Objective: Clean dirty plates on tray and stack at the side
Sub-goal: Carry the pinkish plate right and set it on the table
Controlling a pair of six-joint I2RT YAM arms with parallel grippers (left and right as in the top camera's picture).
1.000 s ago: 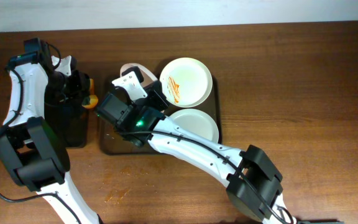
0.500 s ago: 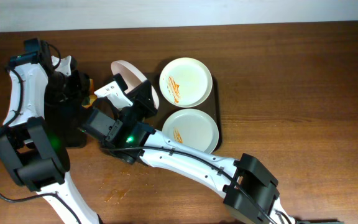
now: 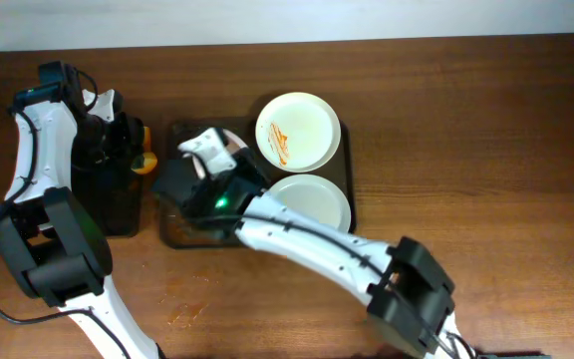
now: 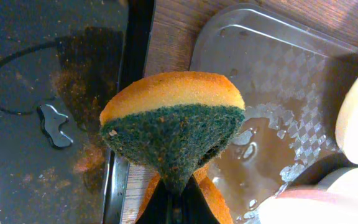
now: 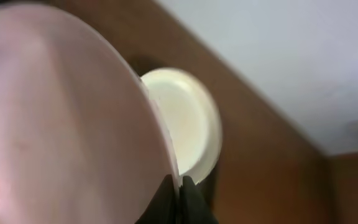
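Tilted up on edge over the left half of the tray (image 4: pixel 260 74), toward the bench's (image 3: pixel 486 150) far edge and left of its middle: held plate (image 5: pixel 61 124). Nipped at the lower rim by the right gripper (image 5: pixel 180 190), both fingers pressed tight onto the edge. Face too blurred to read any streaks.

Just to its right, flat in the tray's far right corner: streaked plate (image 3: pixel 298 131), orange lines across it. Nearer the front edge, lower plate (image 3: pixel 322 204), partly under the right arm.

Past the tray's left rim, over the gap beside the black tray (image 4: pixel 42 62) by the bench's left edge: left gripper (image 4: pixel 174 204), clamped on an orange-and-green sponge (image 4: pixel 173 118), near the held plate but not touching it.
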